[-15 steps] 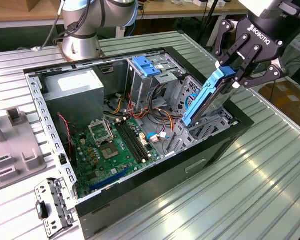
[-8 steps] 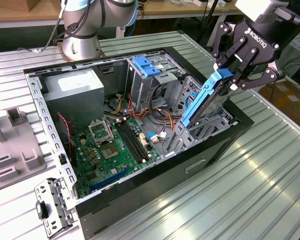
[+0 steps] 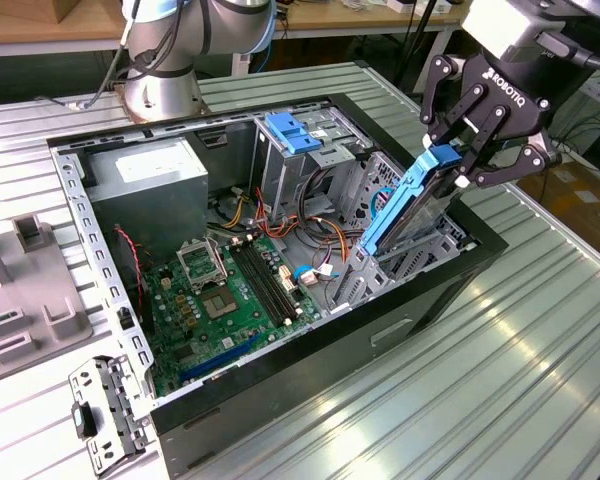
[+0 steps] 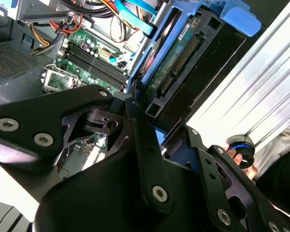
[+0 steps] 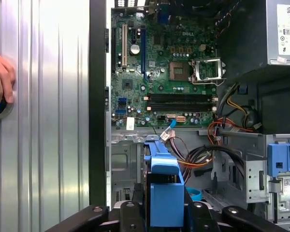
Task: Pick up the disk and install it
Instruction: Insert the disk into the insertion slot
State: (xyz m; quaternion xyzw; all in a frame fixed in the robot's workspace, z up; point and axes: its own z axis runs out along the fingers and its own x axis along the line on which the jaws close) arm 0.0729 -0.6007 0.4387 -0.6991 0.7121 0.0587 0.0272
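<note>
The gripper [image 3: 458, 170] is poised over the open computer case [image 3: 310, 395] at the exterior view's right, its fingers closed on the upper end of the disk [image 3: 408, 208]. The disk is tilted, its blue-railed lower end at the metal drive bay [image 3: 430, 245] near the motherboard [image 3: 230, 290]. White lettering is borne on the gripper's body, a white sticker on the power-supply box [image 3: 145, 190]. In the first wrist view, a person's hand [image 5: 0, 79] is seen on the ribbed table [image 5: 43, 145].
</note>
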